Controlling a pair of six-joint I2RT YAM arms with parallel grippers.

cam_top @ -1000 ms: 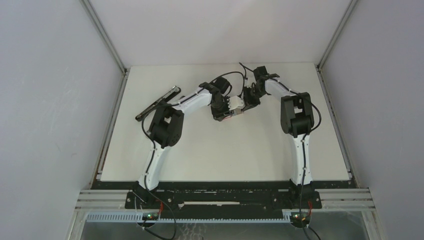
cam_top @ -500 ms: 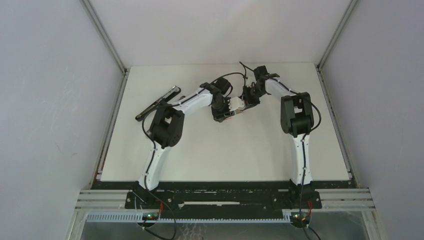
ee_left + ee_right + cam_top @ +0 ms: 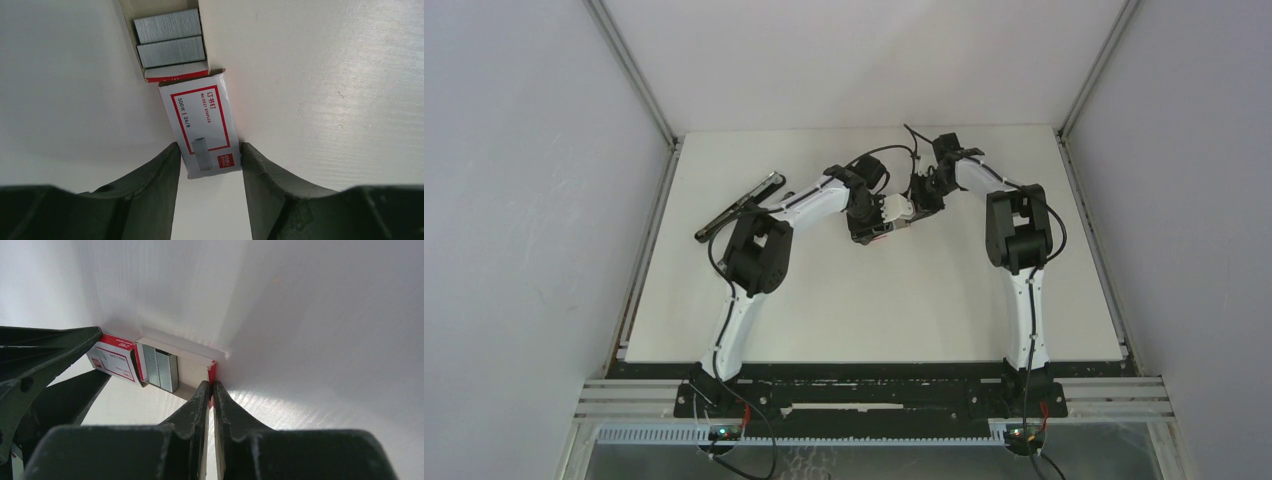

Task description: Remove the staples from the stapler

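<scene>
Clamping small flat red-and-white cardboard box (image 3: 197,120) in left gripper (image 3: 209,150); pinching its slid-out tray's red end flap (image 3: 213,368) in nearly closed right gripper (image 3: 211,388). Far left, well apart: long slim black-and-silver metal stapler (image 3: 739,206).

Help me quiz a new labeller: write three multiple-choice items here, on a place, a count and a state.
1. Where is the stapler? A. between the arms B. left of the left arm C. under the right arm
2. How many staple strips show in the tray? A. two B. four C. none
3. What state is the box in? A. shut B. crushed C. slid partly open
Answers: B, it lies near the table's left edge; A, two grey strips sit side by side; C, left fingers hold the box, right fingers pinch the pulled-out tray.
</scene>
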